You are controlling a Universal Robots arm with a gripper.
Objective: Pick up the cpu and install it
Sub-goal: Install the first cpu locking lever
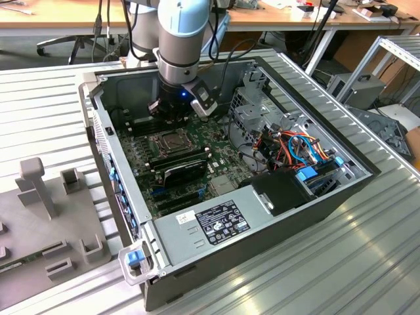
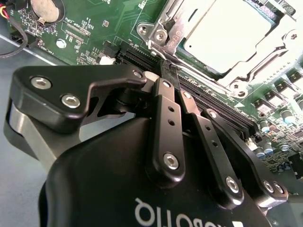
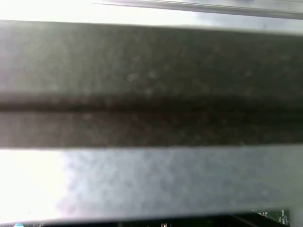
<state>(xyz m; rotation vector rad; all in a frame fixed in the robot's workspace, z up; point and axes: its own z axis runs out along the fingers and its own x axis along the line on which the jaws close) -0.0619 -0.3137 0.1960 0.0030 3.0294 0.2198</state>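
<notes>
The cpu [image 2: 227, 33] lies flat in the silver metal-framed socket [image 2: 163, 26] on the green motherboard [image 2: 94, 28], its pale face showing inside the frame in the second wrist view; in the exterior view it sits in the socket just below the gripper [image 1: 172, 113]. The gripper hovers close above the board beside the socket, at its far side, and holds nothing that can be seen. It is shut: the second wrist view shows its black linkage bars [image 2: 165, 132] drawn close together.

Long black memory slots [image 2: 213, 101] run between the gripper and the socket. In the exterior view a black card [image 1: 187, 172] stands nearer the camera than the socket, and a tangle of orange, blue and red cables [image 1: 298, 151] fills the case at the exterior view's right.

The open computer case [image 1: 98, 125] rests on a ribbed aluminium table [image 1: 367, 249], with a grey fixture block [image 1: 39, 187] at the exterior view's left. Wooden desks [image 1: 59, 16] stand behind.

The first wrist view shows a dark blurred band [image 3: 151, 85] across pale grey.
</notes>
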